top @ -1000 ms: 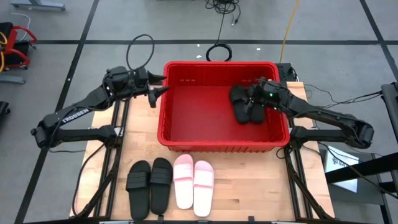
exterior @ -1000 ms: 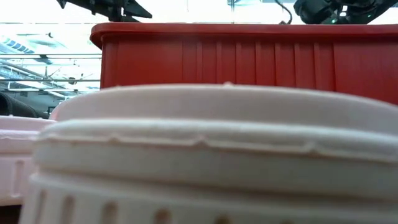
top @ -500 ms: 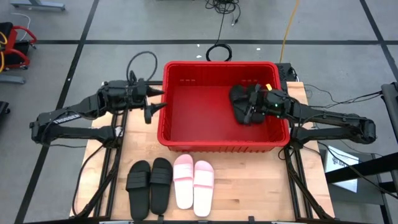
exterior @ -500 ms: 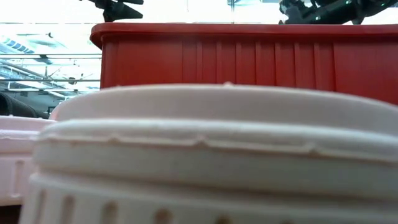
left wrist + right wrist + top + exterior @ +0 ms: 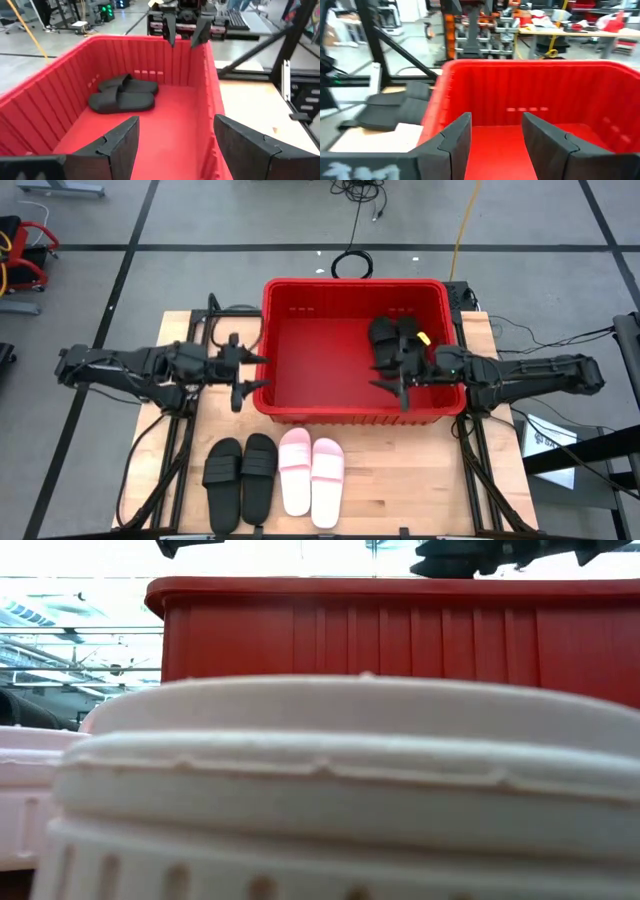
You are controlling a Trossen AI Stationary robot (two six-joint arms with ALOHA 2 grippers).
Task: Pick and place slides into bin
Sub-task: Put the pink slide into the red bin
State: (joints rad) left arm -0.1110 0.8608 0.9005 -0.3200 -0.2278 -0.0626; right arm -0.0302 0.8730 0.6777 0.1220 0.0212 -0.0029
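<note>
The left gripper (image 5: 246, 376) hung just outside the bin's (image 5: 262, 350) left wall with its jaws spread wide and nothing between them, touching nothing. The right gripper (image 5: 396, 388) sat over the bin's near right part, jaws likewise parted and empty, right beside the pair of black slides (image 5: 392, 346) lying inside. Those two black slides (image 5: 123, 94) rested flat on the red floor against the bin's right side, side by side, wide straps up; the remaining floor of the ribbed red crate was bare. On the wooden table (image 5: 400, 480) in front of the bin, four more lay side by side in a neat row, soles down: a second black pair (image 5: 241, 479) on the left and the pale pink pair (image 5: 311, 477) just beside it, the pink ones filling the low view (image 5: 320, 790) close up.
</note>
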